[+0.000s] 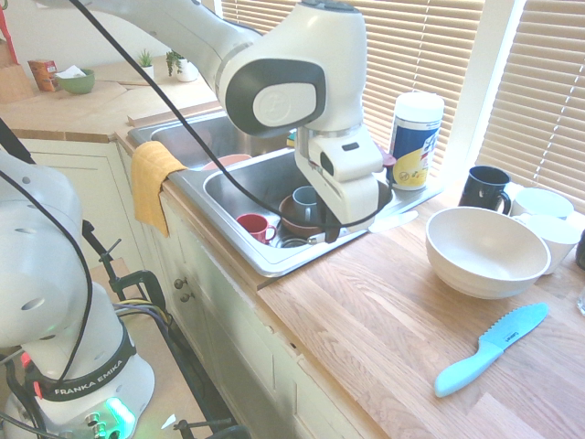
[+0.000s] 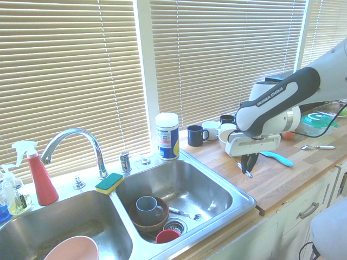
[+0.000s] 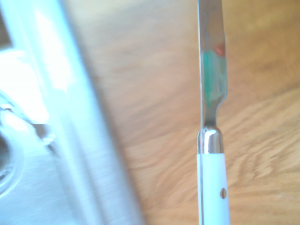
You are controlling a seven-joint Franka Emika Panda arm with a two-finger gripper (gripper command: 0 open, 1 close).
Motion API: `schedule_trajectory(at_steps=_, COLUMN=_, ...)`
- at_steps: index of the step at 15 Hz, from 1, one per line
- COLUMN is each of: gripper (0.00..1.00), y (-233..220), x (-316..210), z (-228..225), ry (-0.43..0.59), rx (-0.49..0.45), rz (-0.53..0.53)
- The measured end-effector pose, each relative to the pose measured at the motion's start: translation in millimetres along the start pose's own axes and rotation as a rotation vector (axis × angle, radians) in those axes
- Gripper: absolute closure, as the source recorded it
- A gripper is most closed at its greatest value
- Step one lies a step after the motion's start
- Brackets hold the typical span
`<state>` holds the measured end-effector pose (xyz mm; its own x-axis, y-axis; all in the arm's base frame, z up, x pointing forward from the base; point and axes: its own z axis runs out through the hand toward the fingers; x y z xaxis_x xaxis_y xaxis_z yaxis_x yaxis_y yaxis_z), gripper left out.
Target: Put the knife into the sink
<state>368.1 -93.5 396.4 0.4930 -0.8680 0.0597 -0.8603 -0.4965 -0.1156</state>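
Two basins are making up the sink (image 2: 179,189), and we are holding the knife (image 3: 214,187) outside its edge, above the wooden counter (image 2: 282,187). Our claw (image 2: 249,162) is closing its fingers on the knife; we are seeing no spread between them.

In the second exterior view, the nearer basin is lying at eight o'clock from our claw, its metal rim running between basin and counter. A wipes tub (image 2: 167,136) is standing at ten o'clock, by the rim. In the first exterior view, the white bowl (image 1: 489,251) is sitting at four o'clock, near us, and the blue knife (image 1: 491,349) is lying at five o'clock, farther off.

Our arm (image 2: 298,95) is reaching in from two o'clock in the second exterior view, the claw pointing downward.
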Motion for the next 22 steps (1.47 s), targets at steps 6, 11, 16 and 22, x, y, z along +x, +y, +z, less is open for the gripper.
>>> schedule_trajectory(at_steps=6, gripper=1.0, y=-80, x=-89, z=-26, ry=0.05, rx=-0.001, rz=-0.204)
schedule_trajectory(at_steps=11, gripper=1.0, y=-134, x=-136, z=-3, ry=0.068, rx=-0.025, rz=-0.252)
schedule_trajectory(at_steps=16, gripper=1.0, y=-159, x=-140, z=49, ry=0.115, rx=-0.016, rz=-0.228)
schedule_trajectory(at_steps=22, gripper=1.0, y=-176, x=-161, z=118, ry=0.121, rx=-0.059, rz=-0.239)
